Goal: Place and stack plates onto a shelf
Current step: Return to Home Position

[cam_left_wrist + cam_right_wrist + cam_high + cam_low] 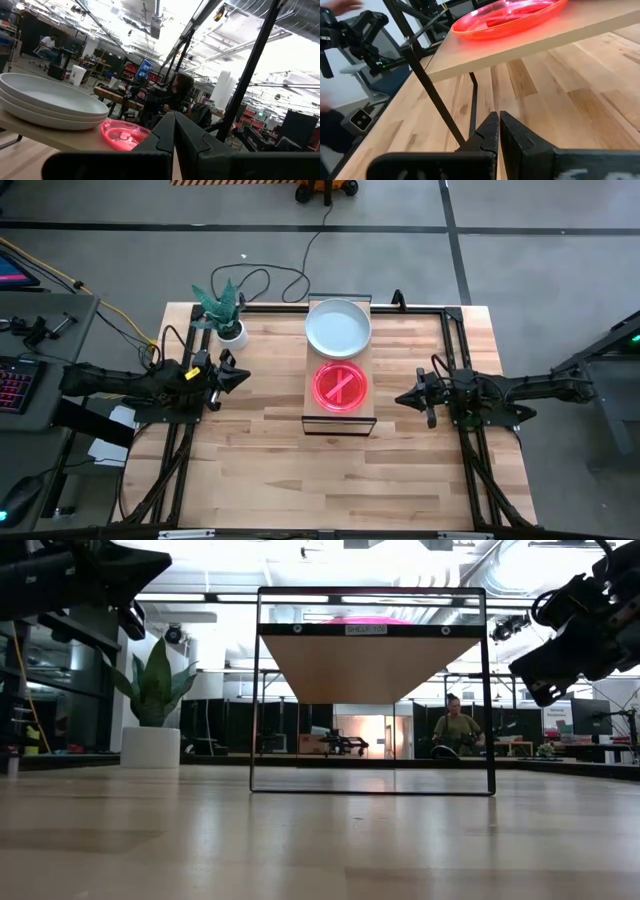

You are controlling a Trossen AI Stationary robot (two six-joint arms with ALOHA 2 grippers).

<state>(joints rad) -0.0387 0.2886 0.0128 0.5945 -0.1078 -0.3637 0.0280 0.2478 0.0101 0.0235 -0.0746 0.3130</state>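
The shelf (340, 415) is a light-wood board on a thin black frame, standing mid-table. On it rests a stack of pale mint plates (338, 327) at the far end and pink translucent plates (341, 387) nearer. In the left wrist view the pale stack (47, 102) and pink plates (122, 136) sit on the board. My left gripper (242, 376) hovers left of the shelf, shut and empty. My right gripper (402, 398) hovers right of the shelf, shut and empty; its wrist view shows the pink plates (507, 17) on the board.
A small white pot with a green plant (228, 315) stands at the table's far left corner, close to my left arm. A black frame rail (455, 350) runs along the table's far and right sides. A person (455, 725) sits in the room beyond.
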